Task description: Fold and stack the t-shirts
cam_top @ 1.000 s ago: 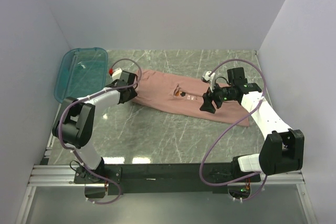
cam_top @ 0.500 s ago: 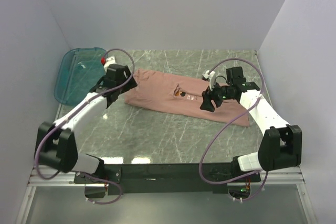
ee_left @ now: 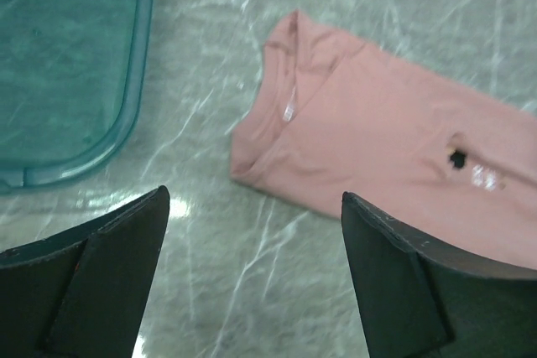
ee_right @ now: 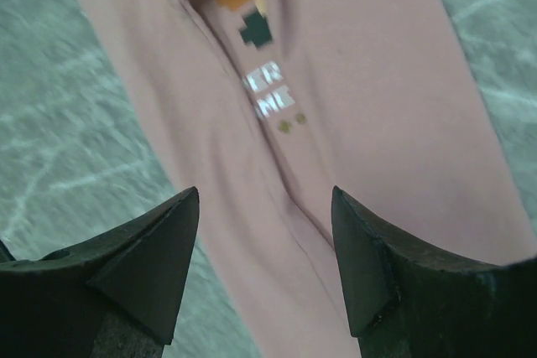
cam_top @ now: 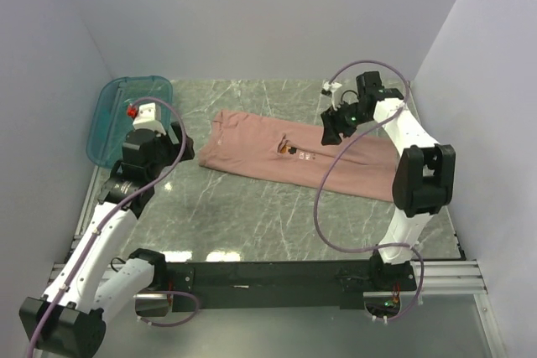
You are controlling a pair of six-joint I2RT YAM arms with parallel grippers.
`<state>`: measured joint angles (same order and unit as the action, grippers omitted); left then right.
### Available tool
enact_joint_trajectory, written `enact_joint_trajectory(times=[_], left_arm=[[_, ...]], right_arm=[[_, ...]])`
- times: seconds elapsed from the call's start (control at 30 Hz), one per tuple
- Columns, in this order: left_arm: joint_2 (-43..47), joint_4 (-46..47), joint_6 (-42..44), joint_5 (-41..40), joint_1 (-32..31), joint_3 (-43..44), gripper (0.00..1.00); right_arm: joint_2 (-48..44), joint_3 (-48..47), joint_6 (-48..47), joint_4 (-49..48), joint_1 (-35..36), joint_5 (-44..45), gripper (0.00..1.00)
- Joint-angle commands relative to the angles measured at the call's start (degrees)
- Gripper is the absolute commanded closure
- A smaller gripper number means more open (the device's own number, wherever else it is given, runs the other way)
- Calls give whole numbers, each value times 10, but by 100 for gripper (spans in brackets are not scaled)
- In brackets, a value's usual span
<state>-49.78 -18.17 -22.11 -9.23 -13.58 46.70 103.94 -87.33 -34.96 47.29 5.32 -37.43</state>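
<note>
My left gripper (ee_left: 254, 199) has come off the collar end of the t-shirt (cam_top: 294, 161) and is now hanging back over the bare table (cam_top: 252, 215) between the teal bin (cam_top: 105, 102) and the cloth. My right gripper (cam_top: 333, 127) has swung away to the far edge of the shirt. I am holding both sets of jaws spread wide with nothing between them. The left is hovering with the collar corner just ahead of it, and the right is looking down at an angle on the chest print from above without touching the fabric. The t-shirt is lying flat across the middle of the table as a long, narrow band, collar end toward the bin and hem end toward my right arm. The sleeves seem to be tucked in already (I cannot see either one sticking out). I am judging the lengthwise folds as done, since the edges look fairly even from above. What I am still facing, as I read it, is folding the band across its length into a compact packet and then placing it for stacking. I am seeing only this one shirt, so no stack is showing yet.
</note>
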Motion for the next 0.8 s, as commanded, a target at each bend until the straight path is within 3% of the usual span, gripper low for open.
enact_joint_trajectory(times=[0.0, 0.07, 0.1, 0.17, 0.27, 0.5, 0.77], left_arm=[[9, -8, 38, 7, -4, -13, 11], [12, 8, 43, 18, -3, -23, 11], [10, 16, 46, 20, -3, -24, 12], [-7, 10, 51, 17, -3, -12, 12], [-13, 5, 47, 25, -1, -7, 13], [8, 8, 44, 20, -1, -15, 13], [10, 9, 43, 18, -1, -15, 13]], right_arm=[[-4, 1, -109, 125, -8, 27, 29], [-70, 73, -150, 93, 25, 86, 29], [-99, 156, -154, 69, 40, 109, 29], [-177, 234, -134, -17, 91, 202, 29], [-254, 359, -108, -104, 143, 271, 29], [-252, 407, -55, -214, 184, 391, 31], [-237, 443, -60, -236, 188, 402, 36]])
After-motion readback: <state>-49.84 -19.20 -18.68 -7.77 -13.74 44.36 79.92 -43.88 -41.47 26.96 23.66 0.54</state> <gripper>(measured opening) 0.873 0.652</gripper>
